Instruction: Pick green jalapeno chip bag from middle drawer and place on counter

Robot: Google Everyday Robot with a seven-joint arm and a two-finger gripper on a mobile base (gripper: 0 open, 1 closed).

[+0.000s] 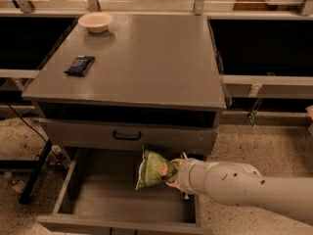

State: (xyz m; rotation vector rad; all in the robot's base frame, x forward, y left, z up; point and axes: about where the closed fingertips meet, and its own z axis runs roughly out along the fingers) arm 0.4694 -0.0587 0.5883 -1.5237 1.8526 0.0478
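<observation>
Item under inspection: the small crinkled green jalapeno chip bag (154, 168) hangs upright above the right rear part of the wide shallow grey middle drawer (98, 199), which is pulled fully out. The bag appears clear of the drawer's bare floor. The two-finger gripper (170, 172) on the pale robot arm (244, 187) reaches in across the drawer's right wall and meets the bag at its right edge. The fingers (174, 165) are closed together on that edge, nipping the foil. That side grip would account for the bag standing on end instead of lying flat. The lift out of the drawer looks under way, and the transfer is not yet made. The large flat matte grey bench (146, 58) sits above and behind the drawer. It carries a small dark flat packet (79, 65) and a pale round bowl (95, 21), both over the drawer's left side. The part over the right side is therefore the likelier set-down spot.
</observation>
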